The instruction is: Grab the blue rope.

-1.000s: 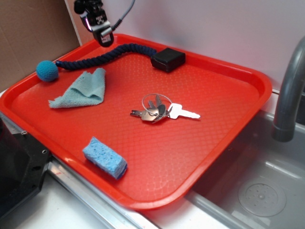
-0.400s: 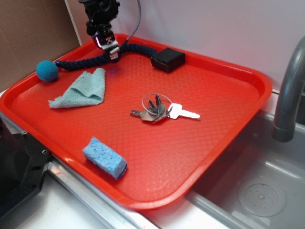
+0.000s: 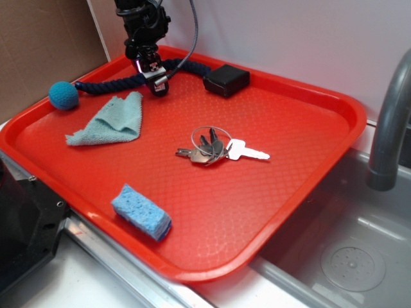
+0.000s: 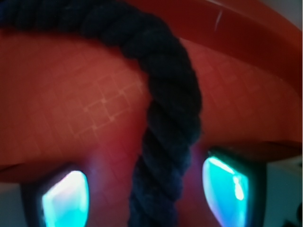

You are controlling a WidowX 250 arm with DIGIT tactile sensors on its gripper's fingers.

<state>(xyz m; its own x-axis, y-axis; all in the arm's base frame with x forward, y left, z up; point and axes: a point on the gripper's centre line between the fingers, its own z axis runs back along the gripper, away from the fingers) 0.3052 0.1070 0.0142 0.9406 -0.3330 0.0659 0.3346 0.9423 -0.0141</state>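
At the near edge of the red tray, a blue rectangular sponge is seen lying flat, close to the tray's front rim. Farther in, near the middle, a bunch of keys on a wire ring is spread on the textured floor. To the left of the keys, and somewhat farther back, a light blue folded cloth is laid. To the right of the tray, a grey sink basin and a grey faucet are visible.

Along the far left part of the tray, the blue rope is stretched, with a teal crocheted ball at its left end, by the tray's rim, and a small black box at its right end.

The gripper is lowered over the middle of the rope, with its tips at the tray floor. In the wrist view, the rope is seen running between the two fingers, which glow teal and stand on either side of it with a gap on each side; the claw is thus spread apart and astride the rope, not yet squeezed onto it.
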